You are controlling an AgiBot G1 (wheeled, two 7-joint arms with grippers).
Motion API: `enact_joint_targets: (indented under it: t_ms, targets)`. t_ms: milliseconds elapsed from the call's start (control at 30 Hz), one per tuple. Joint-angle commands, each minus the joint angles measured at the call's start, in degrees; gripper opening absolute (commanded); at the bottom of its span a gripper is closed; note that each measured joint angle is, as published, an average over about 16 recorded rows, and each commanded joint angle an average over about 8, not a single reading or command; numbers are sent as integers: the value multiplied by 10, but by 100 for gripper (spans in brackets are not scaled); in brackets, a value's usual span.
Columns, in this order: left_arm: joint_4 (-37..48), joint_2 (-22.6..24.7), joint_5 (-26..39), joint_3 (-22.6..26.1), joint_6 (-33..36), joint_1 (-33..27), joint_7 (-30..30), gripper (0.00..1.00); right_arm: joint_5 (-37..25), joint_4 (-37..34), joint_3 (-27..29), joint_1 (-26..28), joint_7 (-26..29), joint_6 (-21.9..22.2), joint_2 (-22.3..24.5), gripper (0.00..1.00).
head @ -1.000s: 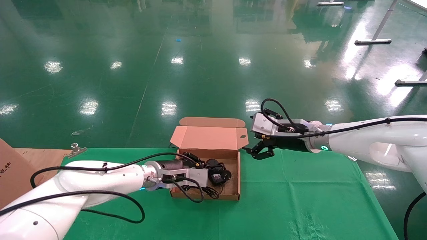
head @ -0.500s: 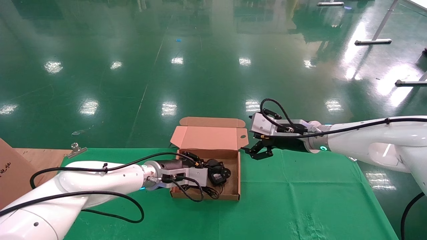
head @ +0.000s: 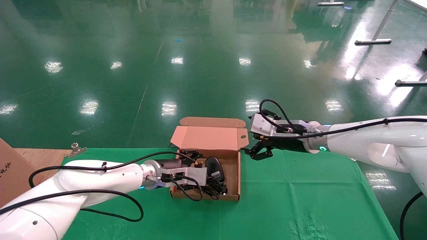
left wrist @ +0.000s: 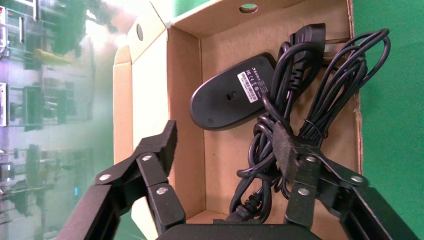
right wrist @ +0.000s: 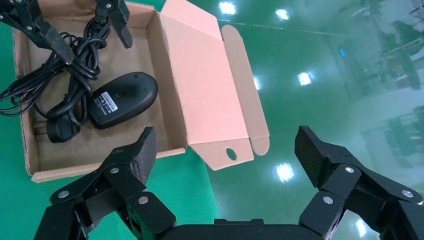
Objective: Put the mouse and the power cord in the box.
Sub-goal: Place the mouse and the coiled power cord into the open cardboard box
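Left gripper (left wrist: 227,167) spread inside box (head: 236,180) walls

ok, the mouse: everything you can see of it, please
The mouse is a small black oval of matte plastic, lying upside down, its white printed label facing up. It lies flat on the floor of the open cardboard box, close to the hinged lid side. The bundled black power cord lies beside it, its loops overlapping one edge of the mouse. Neither tool touches it; the left tool is open above the cord.
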Motion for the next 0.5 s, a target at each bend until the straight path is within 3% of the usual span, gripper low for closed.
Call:
enact_joint_targets:
  t_ms: [33, 500]
  targets:
    - [0, 0, 0, 0, 1, 0, 0, 100, -1, -1, -1, 1, -1, 1, -1, 100]
    - [-120, -95, -95, -68, 104, 50, -118, 100, 17, 140, 112, -79, 97, -75, 80, 100]
